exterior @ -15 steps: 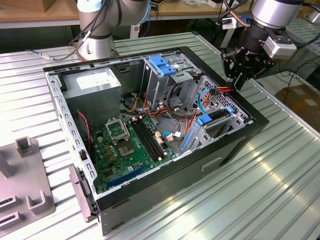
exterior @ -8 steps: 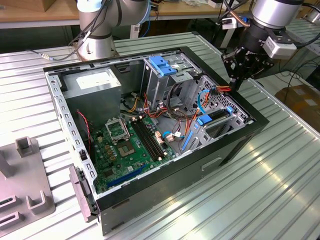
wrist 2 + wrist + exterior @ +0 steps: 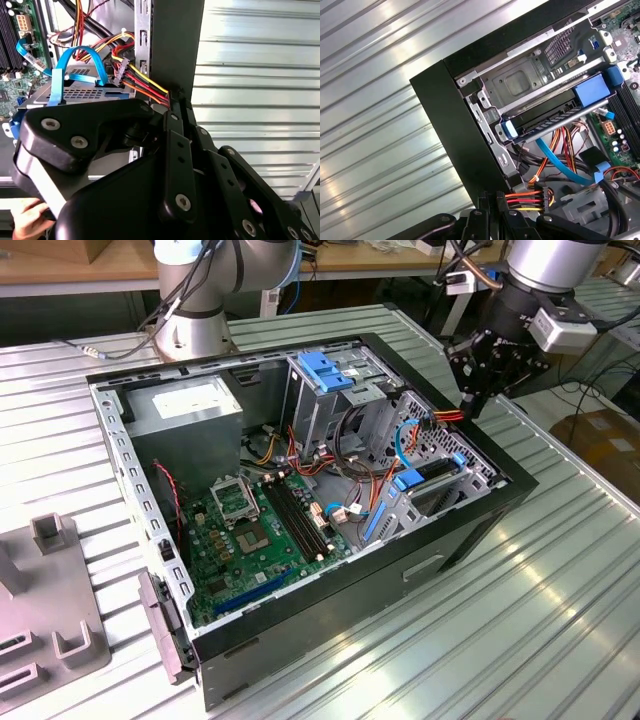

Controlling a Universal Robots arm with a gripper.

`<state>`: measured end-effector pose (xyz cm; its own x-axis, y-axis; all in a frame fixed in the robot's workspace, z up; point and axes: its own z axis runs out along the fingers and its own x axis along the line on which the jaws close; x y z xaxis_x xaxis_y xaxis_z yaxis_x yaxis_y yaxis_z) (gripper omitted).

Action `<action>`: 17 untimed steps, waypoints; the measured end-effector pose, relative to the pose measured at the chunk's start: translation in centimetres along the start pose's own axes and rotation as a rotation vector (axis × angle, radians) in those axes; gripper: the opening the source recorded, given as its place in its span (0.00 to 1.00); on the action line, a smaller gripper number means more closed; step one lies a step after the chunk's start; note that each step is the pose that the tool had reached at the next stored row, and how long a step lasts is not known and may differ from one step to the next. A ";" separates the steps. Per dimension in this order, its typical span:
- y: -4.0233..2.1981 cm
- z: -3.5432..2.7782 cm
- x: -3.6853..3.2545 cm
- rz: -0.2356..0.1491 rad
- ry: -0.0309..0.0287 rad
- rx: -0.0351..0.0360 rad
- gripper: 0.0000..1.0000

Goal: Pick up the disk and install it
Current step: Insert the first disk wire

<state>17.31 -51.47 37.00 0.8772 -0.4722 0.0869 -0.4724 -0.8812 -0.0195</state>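
The disk [image 3: 432, 472] lies flat in the drive bay of the open computer case [image 3: 330, 610], against the wall at the exterior view's right. Blue bracket tabs show at both its ends. In the first wrist view the disk [image 3: 547, 119] is a dark slab between blue tabs under a metal bay plate. My gripper [image 3: 468, 405] hangs just above that wall, beyond the disk, shut with a power cable between its fingers. In the first wrist view my gripper [image 3: 491, 197] points at the wall's edge and holds the red, orange and yellow power cable [image 3: 527, 197]. My gripper [image 3: 172, 95] appears the same in the second wrist view.
A tall metal cage with a blue top [image 3: 325, 370] stands mid-case, with a grey power supply box [image 3: 185, 405] and the green motherboard [image 3: 255, 530]. A second arm's base [image 3: 195, 300] stands behind the case. A grey fixture [image 3: 50, 610] lies at the left. A person's hand [image 3: 30, 220] shows low.
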 end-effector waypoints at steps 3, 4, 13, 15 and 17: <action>0.01 0.09 -0.02 0.035 0.0007 -0.0035 0.16; 0.01 0.12 -0.02 0.041 0.0007 -0.0040 0.16; 0.64 0.23 -1.19 0.071 0.0007 -0.0067 0.16; 0.74 0.19 -1.37 0.077 0.0007 -0.0075 0.16; 0.77 0.17 -1.43 0.088 0.0005 -0.0084 0.16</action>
<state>15.71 -51.47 36.69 0.8325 -0.5474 0.0857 -0.5480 -0.8363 -0.0188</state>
